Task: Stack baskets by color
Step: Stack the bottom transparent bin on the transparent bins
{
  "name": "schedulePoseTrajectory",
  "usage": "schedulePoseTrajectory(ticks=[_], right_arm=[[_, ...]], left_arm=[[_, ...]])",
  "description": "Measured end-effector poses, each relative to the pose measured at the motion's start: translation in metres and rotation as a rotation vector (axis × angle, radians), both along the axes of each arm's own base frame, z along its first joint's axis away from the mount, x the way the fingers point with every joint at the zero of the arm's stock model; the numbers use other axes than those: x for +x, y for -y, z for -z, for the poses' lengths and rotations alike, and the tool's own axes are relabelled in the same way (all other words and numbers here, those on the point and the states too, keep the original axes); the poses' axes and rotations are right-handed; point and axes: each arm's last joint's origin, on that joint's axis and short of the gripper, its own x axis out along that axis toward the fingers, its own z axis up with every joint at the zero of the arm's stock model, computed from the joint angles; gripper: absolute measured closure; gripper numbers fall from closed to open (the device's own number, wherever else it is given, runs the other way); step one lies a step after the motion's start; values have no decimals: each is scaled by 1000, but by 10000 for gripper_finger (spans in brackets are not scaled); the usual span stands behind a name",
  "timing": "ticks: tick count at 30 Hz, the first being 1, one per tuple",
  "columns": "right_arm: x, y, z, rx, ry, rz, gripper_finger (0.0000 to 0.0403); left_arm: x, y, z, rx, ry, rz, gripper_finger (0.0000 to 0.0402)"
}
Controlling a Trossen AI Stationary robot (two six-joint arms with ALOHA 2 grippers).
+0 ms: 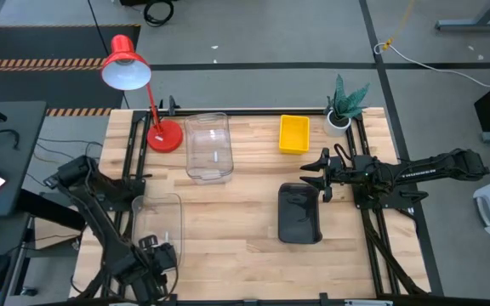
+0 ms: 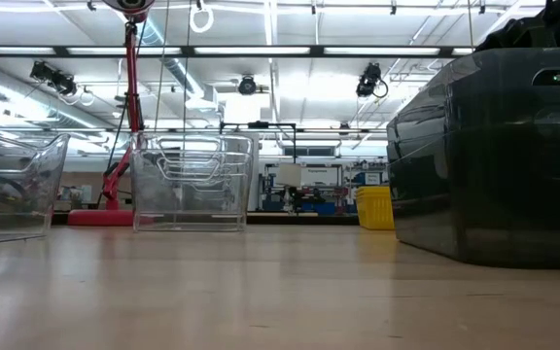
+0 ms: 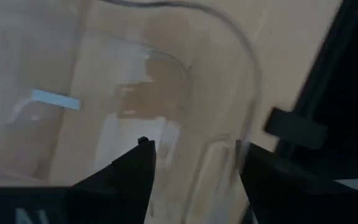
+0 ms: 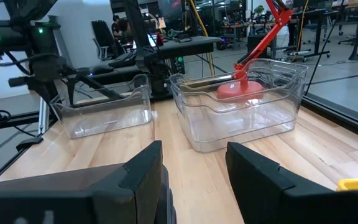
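The left gripper, jaws part open, hangs over a lone clear basket that looks empty. Nested clear baskets sit by the lamp. Yellow basket and grey basket flank the right gripper, jaws apart on nothing

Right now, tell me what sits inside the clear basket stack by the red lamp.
The clear basket stack holds only nested clear baskets; the red lamp's base shows through its walls from behind. How many are nested cannot be told.
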Motion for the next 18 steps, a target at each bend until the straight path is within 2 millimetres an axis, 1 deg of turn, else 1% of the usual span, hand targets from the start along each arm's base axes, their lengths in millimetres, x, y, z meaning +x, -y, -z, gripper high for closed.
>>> schedulePoseTrajectory(ticks=[3, 7, 11, 15, 18], right_arm=[[0, 0, 0, 0, 0, 0, 220], [0, 0, 0, 0, 0, 0, 220], [0, 0, 0, 0, 0, 0, 220], [0, 0, 0, 0, 0, 0, 220], [0, 0, 0, 0, 0, 0, 220]], left_arm=[[0, 2, 8, 29, -31, 23, 188], [1, 5, 18, 38, -95, 49, 223], [3, 7, 25, 44, -129, 62, 265], [4, 7, 26, 42, -128, 76, 312], [6, 6, 26, 39, -131, 71, 356]])
